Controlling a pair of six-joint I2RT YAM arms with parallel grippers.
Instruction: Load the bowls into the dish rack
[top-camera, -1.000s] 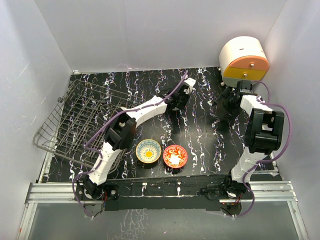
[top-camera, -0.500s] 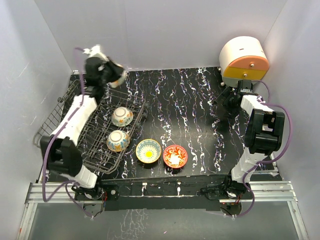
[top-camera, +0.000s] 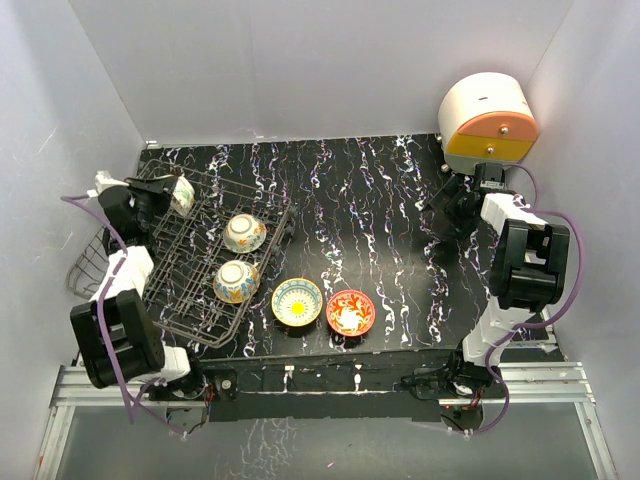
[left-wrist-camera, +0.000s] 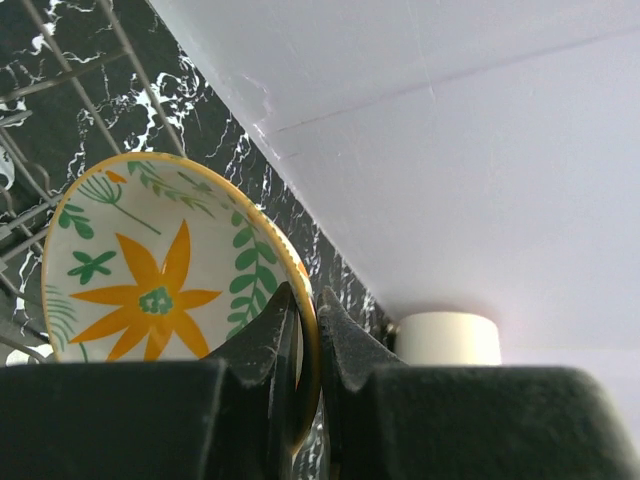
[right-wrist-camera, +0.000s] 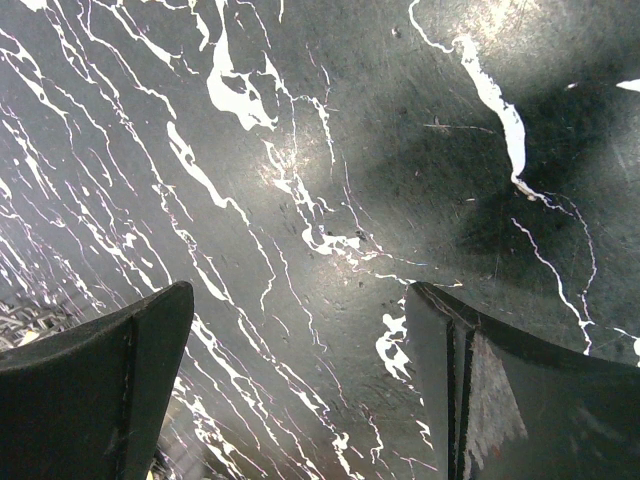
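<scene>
Currently held: one flower bowl (left-wrist-camera: 150, 300), orange bloom and green leaves painted inside, its rim pinched between the closed fingers of the left end effector (left-wrist-camera: 305, 305), standing on edge at the far-left end of the dish rack (top-camera: 185, 250). Change on record: a second ago the rack held two bowls and lay in the same place, with the left arm stretched toward mid-worktop. Half a second ago two bowls stood in the rack and the arm was raised high at the far-left corner. Now the arm is lower, with the bowl about level with the rack's upper wires. Reading: a third bowl is about to be slotted, its release not yet made. Racked: upper bowl (top-camera: 244, 232) and lower bowl (top-camera: 235, 281), both tilted among the tines near the rack's right side. Unloaded, on the worktop (top-camera: 390, 210): yellow-and-blue bowl (top-camera: 297, 301) and red-orange bowl (top-camera: 350, 312), side by side just right of the rack. Right end effector (right-wrist-camera: 300, 300): jaws apart, nothing between them, over bare worktop at the far right, placed as before. View notes: only the overhead view gives the count and rack layout. Only the left wrist view shows the rim grip and painted interior. Neither shows whether the bowl's lower edge touches a wire. Also present: cream and orange drum (top-camera: 487, 122), far-right corner.
</scene>
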